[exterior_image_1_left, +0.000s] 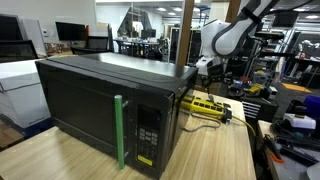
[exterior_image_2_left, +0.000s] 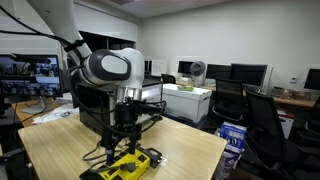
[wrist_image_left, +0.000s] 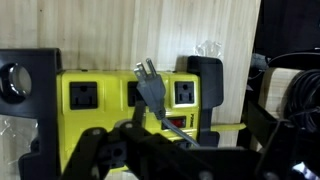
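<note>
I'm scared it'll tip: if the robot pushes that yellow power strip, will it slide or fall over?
Probably slide: the yellow power strip lies flat and low on the wooden table. The grey plug over it shows bare prongs, so it seems loose and might shift.

Gripper (exterior_image_2_left: 125, 137) points down, seemingly open.
</note>
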